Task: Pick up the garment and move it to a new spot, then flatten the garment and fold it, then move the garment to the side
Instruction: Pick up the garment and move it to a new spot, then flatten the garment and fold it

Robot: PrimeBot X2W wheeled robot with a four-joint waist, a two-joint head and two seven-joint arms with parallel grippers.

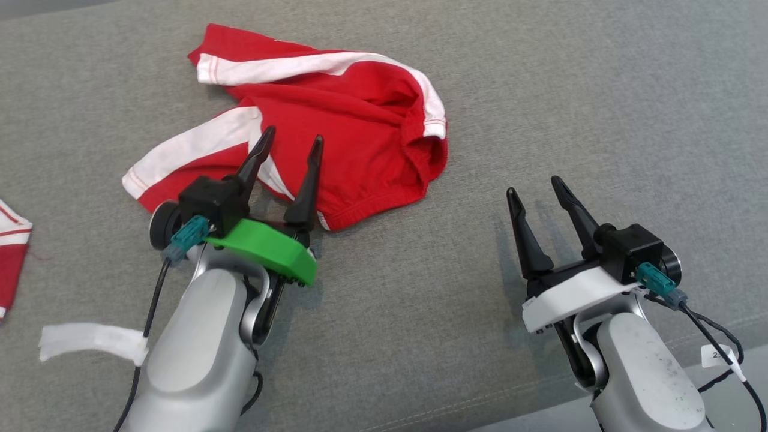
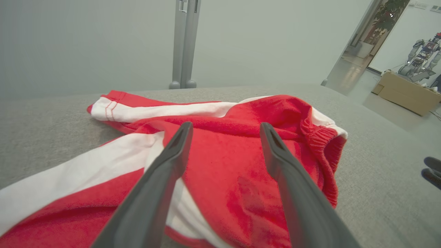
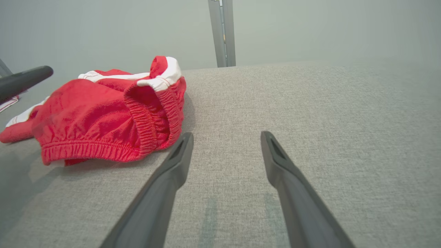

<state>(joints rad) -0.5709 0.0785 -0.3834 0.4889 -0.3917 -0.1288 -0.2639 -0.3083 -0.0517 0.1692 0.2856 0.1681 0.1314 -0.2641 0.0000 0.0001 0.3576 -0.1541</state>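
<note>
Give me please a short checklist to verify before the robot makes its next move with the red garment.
1. Left gripper open, holding nothing: ok.
2. Right gripper open, over the grey surface, apart from the garment: ok.
3. Garment lying flat: not ok, crumpled, waistband bunched up.
4. Garment wholly on the grey surface: ok.
5. Other red-and-white cloth apart from the garment: ok.
6. Left fingers touching the fabric or hovering above it: hovering.
</note>
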